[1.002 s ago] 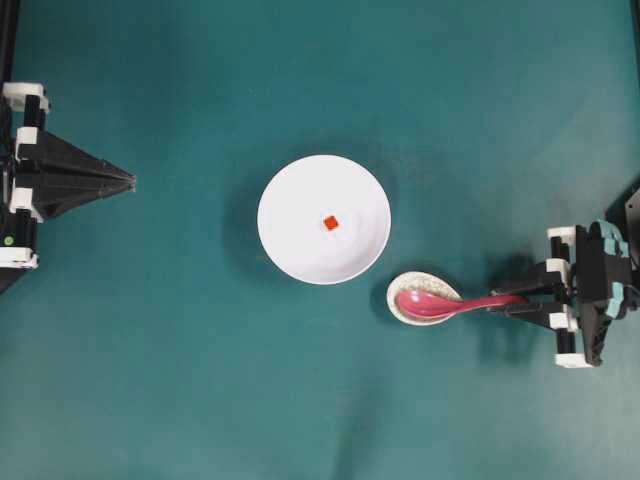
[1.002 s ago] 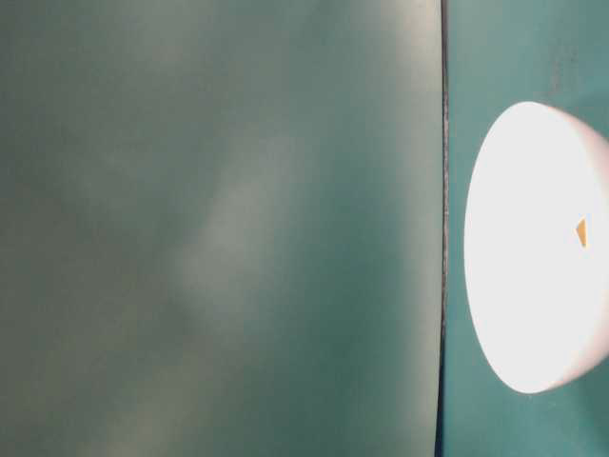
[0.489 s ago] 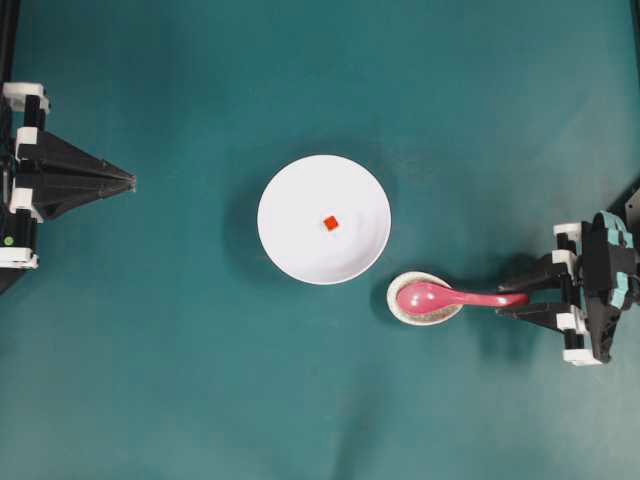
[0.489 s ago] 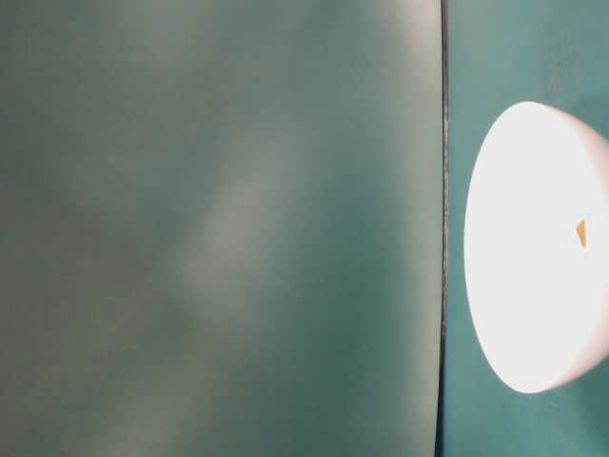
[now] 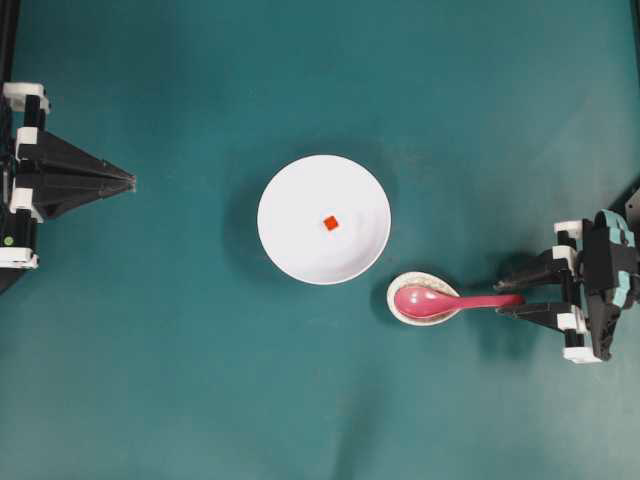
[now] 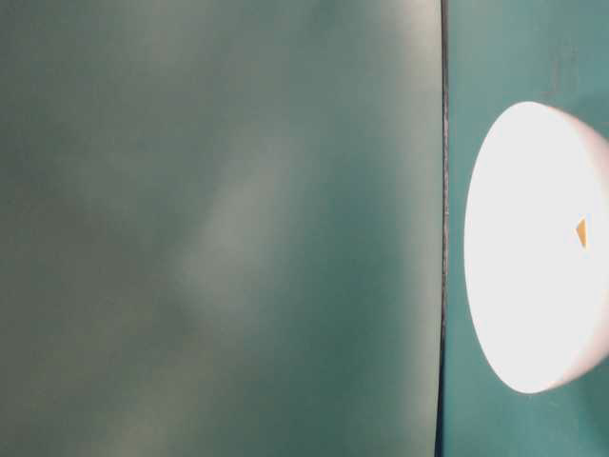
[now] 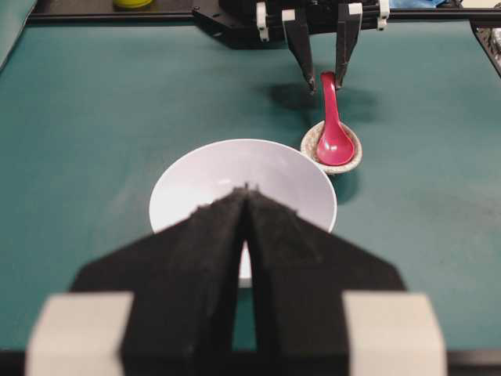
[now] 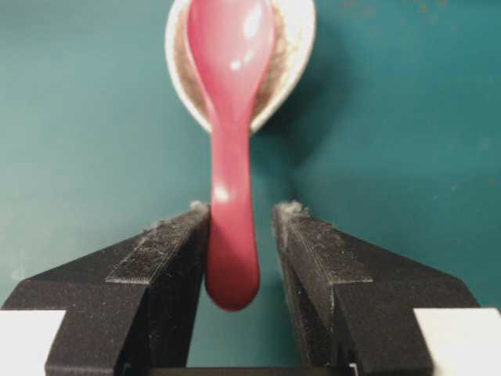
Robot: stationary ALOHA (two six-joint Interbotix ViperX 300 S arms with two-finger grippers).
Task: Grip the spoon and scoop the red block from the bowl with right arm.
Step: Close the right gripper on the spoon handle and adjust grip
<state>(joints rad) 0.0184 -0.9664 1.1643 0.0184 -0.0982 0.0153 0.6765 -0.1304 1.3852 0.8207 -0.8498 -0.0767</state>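
The pink-red spoon (image 5: 460, 299) lies with its scoop in a small speckled dish (image 5: 400, 312) and its handle pointing right. My right gripper (image 5: 510, 299) is open and straddles the handle's end. In the right wrist view, the left finger (image 8: 168, 251) touches the spoon (image 8: 231, 157), and a gap remains at the right finger. The red block (image 5: 330, 223) sits in the middle of the white bowl (image 5: 300, 245). My left gripper (image 5: 128, 182) is shut and empty at the far left. In the left wrist view it hides the block.
The speckled dish stands just right of the bowl's lower rim, almost touching it. The table-level view shows only the bowl (image 6: 523, 248) with the block (image 6: 580, 231) and a teal surface. A black frame runs along the table's left edge.
My right gripper has drawn back a little to the right along the handle. The spoon has shifted slightly and now lies straighter. The left arm has not moved.
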